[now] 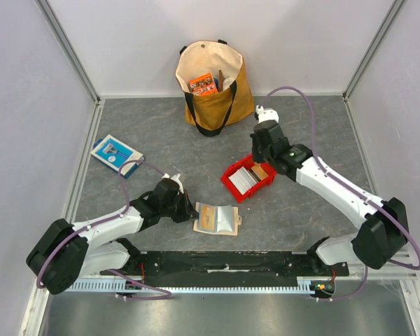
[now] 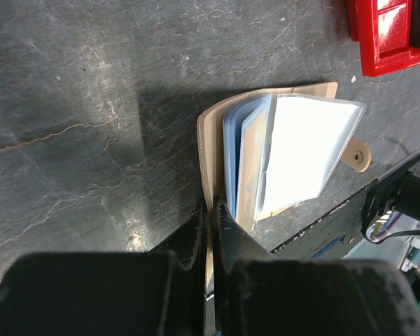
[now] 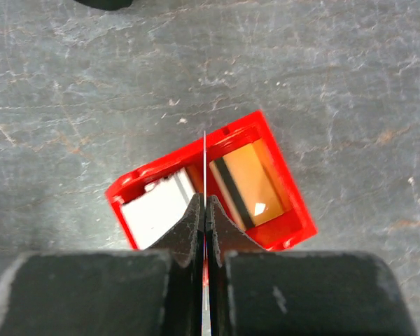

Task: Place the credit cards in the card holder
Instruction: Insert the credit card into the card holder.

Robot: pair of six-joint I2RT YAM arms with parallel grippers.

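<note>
1. Card (image 3: 205, 157) is sitting edge-on in closed right gripper (image 3: 205, 203), above red tray (image 3: 283, 241)
2. Left gripper (image 2: 213, 206) is clamping card holder (image 1: 217, 218) by its cover, fanning open
3. Card holder is lying left of tray, nearer left arm

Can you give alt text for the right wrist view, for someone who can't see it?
A pincer, shut on a thin card seen edge-on, hangs above a red tray on a grey table. The tray holds white cards in one half and an orange card with a dark stripe in the other.
</note>
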